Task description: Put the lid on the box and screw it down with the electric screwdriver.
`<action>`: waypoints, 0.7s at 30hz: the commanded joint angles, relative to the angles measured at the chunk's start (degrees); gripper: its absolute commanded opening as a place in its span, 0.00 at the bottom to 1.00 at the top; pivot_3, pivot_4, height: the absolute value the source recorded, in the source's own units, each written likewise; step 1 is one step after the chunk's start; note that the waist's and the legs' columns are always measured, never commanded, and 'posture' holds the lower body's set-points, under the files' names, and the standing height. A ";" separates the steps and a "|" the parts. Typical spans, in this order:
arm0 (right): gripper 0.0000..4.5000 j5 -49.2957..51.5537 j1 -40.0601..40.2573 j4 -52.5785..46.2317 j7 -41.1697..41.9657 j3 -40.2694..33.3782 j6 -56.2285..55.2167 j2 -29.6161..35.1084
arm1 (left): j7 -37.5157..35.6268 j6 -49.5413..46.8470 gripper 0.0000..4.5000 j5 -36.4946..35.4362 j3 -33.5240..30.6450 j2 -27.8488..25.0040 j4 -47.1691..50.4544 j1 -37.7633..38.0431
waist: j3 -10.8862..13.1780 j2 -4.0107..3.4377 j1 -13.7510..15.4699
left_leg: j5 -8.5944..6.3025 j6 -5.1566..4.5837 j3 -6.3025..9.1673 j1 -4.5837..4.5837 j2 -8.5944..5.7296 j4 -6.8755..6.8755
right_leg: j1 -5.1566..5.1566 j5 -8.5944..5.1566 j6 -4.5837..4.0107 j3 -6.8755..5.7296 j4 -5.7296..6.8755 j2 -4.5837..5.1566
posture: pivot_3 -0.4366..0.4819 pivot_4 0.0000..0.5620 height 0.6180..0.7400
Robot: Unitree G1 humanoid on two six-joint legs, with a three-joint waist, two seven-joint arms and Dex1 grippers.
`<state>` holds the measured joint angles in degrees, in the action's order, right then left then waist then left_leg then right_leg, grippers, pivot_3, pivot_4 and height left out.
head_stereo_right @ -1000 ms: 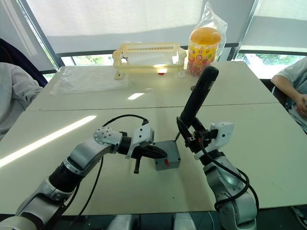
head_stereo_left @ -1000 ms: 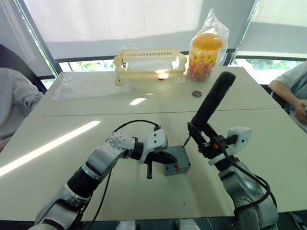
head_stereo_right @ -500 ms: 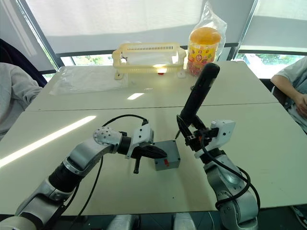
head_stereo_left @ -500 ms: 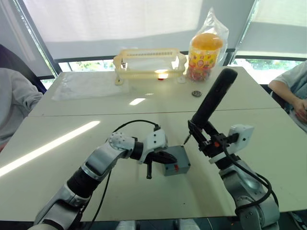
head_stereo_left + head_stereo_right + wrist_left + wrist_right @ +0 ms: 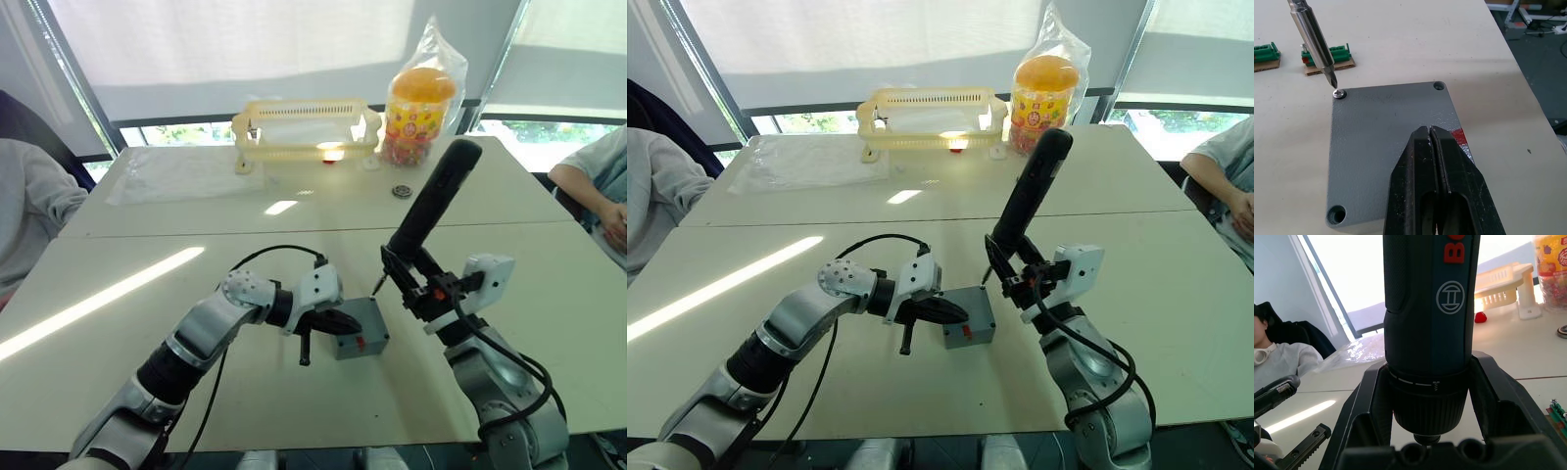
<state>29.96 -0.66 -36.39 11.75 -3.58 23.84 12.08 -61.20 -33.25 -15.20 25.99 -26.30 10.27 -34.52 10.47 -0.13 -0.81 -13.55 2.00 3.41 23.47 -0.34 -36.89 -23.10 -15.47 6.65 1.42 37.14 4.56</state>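
Note:
The grey lid (image 5: 1381, 127) lies on the box (image 5: 361, 333), whose red mark (image 5: 360, 343) faces me. My left gripper (image 5: 1429, 129) is shut, and its fingertips rest on top of the lid. A screw (image 5: 1339, 93) sits in one lid corner, while the other visible corner holes are bare. My right gripper (image 5: 416, 284) is shut on the black electric screwdriver (image 5: 436, 201), which is tilted with its body rising up and away. Its bit tip (image 5: 1333, 83) hovers just over that screw.
Two green connector pieces (image 5: 1327, 54) lie on the table just beyond the box. A yellow basket (image 5: 304, 127), a bagged candy jar (image 5: 421, 108), a clear plastic sheet (image 5: 181, 171) and a small round part (image 5: 402, 191) are at the far side. People sit at the left (image 5: 29, 206) and right (image 5: 598, 186).
The screwdriver has wavered a little in my right gripper, and its bit stays by the box's far corner. The left gripper and the box have not moved.

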 commanded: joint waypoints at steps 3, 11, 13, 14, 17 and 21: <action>0.39 -0.10 -0.83 -2.56 0.67 0.16 -2.17 -0.23 | 0.10 -0.71 0.00 1.27 0.83 -0.83 -0.45 0.78 | 0.00 0.00 0.00 | 0.00 0.00 0.00 0.00 0.00 0.00 | 0.00 0.00 0.00 0.00 0.00 0.00 | 0.48 0.27 1.00; 0.39 -0.47 -0.69 -1.92 1.00 -0.54 -2.55 -0.15 | 0.15 -0.67 0.00 1.26 0.82 -0.82 -0.42 0.77 | 0.00 0.00 0.00 | 0.00 0.00 0.00 0.00 0.00 0.00 | 0.00 0.00 0.00 0.00 0.00 0.00 | 0.48 0.27 1.00; 0.39 -0.48 -0.66 -1.91 1.02 -0.56 -2.58 -0.19 | 0.16 -0.68 0.00 1.27 0.82 -0.82 -0.39 0.77 | 0.00 0.00 0.00 | 0.00 0.00 0.00 0.00 0.00 0.00 | 0.00 0.00 0.00 0.00 0.00 0.00 | 0.48 0.27 1.00; 0.39 -0.47 -0.64 -1.89 1.00 -0.57 -2.58 -0.22 | 0.17 -0.67 0.00 1.26 0.82 -0.81 -0.39 0.77 | 0.00 0.00 0.00 | 0.00 0.00 0.00 0.00 0.00 0.00 | 0.00 0.00 0.00 0.00 0.00 0.00 | 0.48 0.27 1.00; 0.39 -0.50 -0.34 -1.73 1.12 -0.69 -2.73 -0.24 | 0.15 -0.66 0.00 1.26 0.83 -0.81 -0.38 0.77 | 0.00 0.00 0.00 | 0.00 0.00 0.00 0.00 0.00 0.00 | 0.00 0.00 0.00 0.00 0.00 0.00 | 0.48 0.27 1.00; 0.39 -0.77 0.18 -1.33 1.46 -0.50 -3.11 -0.25 | 0.15 -0.65 0.00 1.26 0.82 -0.82 -0.33 0.77 | 0.00 0.00 0.00 | 0.00 0.00 0.00 0.00 0.00 0.00 | 0.00 0.00 0.00 0.00 0.00 0.00 | 0.48 0.27 1.00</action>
<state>29.40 -0.04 -35.67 12.56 -3.52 23.34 12.09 -61.11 -33.25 -15.20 25.99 -26.30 10.27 -34.52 10.47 -0.12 -0.80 -13.55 2.00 3.41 23.47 -0.34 -36.89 -23.10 -15.47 6.65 1.42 37.14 4.56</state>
